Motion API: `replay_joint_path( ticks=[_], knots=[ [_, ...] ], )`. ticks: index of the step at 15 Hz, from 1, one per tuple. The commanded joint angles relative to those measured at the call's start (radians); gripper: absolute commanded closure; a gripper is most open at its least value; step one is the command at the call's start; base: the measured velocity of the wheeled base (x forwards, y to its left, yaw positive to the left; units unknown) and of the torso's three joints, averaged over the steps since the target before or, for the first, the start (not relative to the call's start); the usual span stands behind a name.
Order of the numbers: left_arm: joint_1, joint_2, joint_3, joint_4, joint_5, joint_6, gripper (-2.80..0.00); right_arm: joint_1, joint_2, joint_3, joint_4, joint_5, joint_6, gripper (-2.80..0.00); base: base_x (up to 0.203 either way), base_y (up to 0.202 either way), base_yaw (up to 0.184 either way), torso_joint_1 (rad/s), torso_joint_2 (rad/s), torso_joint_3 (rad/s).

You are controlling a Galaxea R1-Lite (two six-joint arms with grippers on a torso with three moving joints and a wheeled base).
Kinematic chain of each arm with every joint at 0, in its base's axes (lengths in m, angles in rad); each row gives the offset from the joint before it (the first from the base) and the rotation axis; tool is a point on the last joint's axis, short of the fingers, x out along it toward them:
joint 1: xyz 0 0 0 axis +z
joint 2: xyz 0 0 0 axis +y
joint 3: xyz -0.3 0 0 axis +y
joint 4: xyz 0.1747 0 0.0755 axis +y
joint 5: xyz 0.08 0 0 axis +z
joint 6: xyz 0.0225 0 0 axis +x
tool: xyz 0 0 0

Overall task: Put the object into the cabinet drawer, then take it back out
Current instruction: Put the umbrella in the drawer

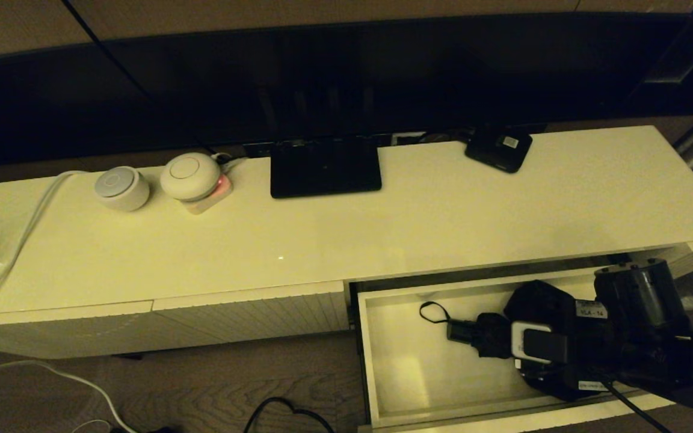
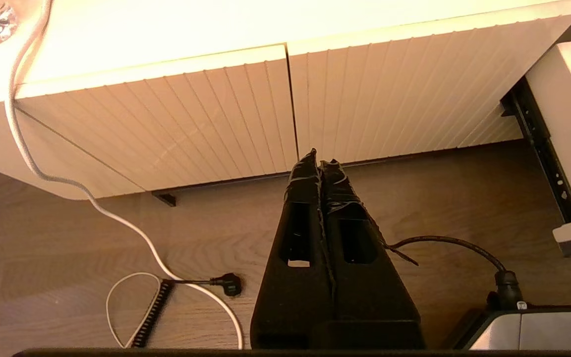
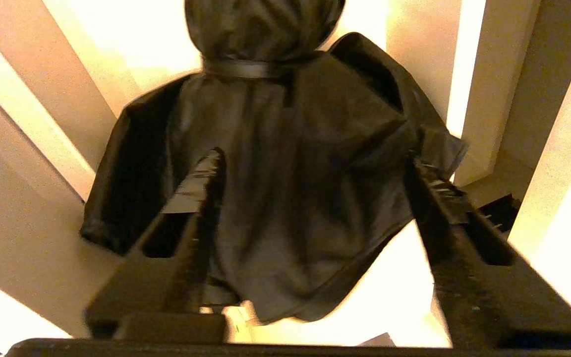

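Note:
The black folding umbrella (image 1: 491,337) lies on the floor of the pulled-out cream drawer (image 1: 363,355), at the cabinet's right end. Its short handle and thin strap loop (image 1: 434,313) point left. My right gripper (image 3: 315,163) is down in the drawer, open, with one finger on each side of the baggy canopy (image 3: 285,148). Neither finger presses the fabric. The pale drawer floor (image 3: 404,297) shows under the canopy. My left gripper (image 2: 319,161) is shut on nothing and hangs low in front of the closed ribbed fronts; the head view does not show it.
On the cabinet top stand a black screen base (image 1: 325,168), a small flat black box with a white label (image 1: 498,148), two round white devices (image 1: 122,187) and a white cable (image 1: 21,240). A plug and cables (image 2: 226,284) lie on the wood floor.

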Motion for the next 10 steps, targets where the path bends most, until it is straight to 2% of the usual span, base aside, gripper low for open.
replay_joint_path(
  ticks=[1, 5, 6, 10],
  knots=[
    [0.000, 0.000, 0.003, 0.000, 0.000, 0.000, 0.00, 0.000, -0.011, -0.010, -0.006, -0.002, 0.003, -2.80, 0.000, 0.000, 0.000, 0.000, 0.00, 0.000],
    [0.000, 0.000, 0.003, 0.000, 0.000, 0.000, 0.00, 0.003, -0.181, -0.083, 0.058, -0.005, 0.003, -2.80, 0.000, 0.000, 0.000, 0.000, 0.00, 0.000],
    [0.000, 0.000, 0.003, 0.000, 0.000, -0.001, 0.00, 0.002, -0.233, -0.098, 0.125, -0.005, 0.004, 0.00, 0.000, 0.000, 0.000, 0.000, 0.00, 0.000],
    [0.000, 0.000, 0.003, 0.000, 0.000, 0.000, 0.00, 0.005, -0.430, -0.109, 0.402, -0.004, 0.019, 0.00, 0.000, 0.000, 0.000, 0.000, 0.00, 0.000]
  ],
)
